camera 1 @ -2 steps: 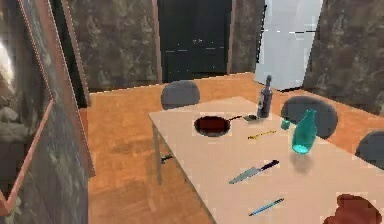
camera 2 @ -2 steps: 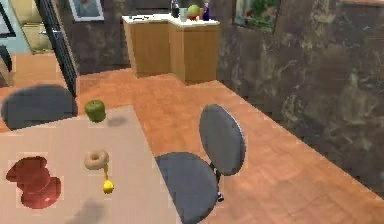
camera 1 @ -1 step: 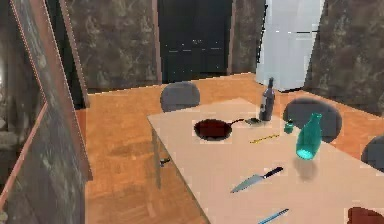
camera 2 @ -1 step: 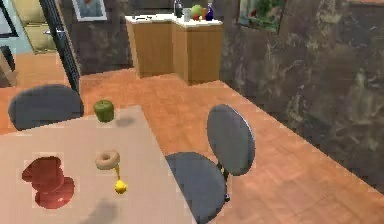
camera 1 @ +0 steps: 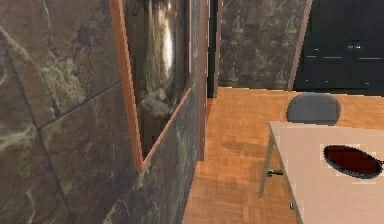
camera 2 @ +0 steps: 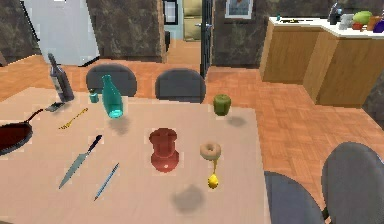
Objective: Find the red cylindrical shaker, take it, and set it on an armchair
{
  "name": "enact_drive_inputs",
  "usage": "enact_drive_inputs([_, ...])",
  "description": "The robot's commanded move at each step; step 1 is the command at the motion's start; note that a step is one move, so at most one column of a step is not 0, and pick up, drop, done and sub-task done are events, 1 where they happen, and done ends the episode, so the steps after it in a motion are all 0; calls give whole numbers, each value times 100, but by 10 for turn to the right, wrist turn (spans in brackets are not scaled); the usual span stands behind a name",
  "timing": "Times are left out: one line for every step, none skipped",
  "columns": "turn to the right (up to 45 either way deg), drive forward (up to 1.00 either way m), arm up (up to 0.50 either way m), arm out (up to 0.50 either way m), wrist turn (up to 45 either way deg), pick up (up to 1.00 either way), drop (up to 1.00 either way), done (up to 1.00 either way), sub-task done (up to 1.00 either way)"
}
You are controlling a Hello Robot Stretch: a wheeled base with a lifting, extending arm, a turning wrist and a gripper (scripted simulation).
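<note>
Red shaker (camera 2: 164, 148) was taken as the target. Whether the fingers were apart or together could not be told. The shaker was seen upright on the table (camera 2: 40, 200), near its middle. A pale ring-shaped item (camera 2: 210, 151) was noted near it on one side, a knife (camera 2: 80, 161) on the other, and a teal bottle (camera 2: 113, 97) farther out. The grab was judged not yet done. Advised: base lined up first, reach brought in level, shaker gripped at its narrow waist, ring left unknocked.
</note>
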Motion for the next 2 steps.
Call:
enact_drive_inputs([0,0,50,0,0,0,0,0,0])
enact_drive_inputs([0,0,38,0,0,0,0,0,0])
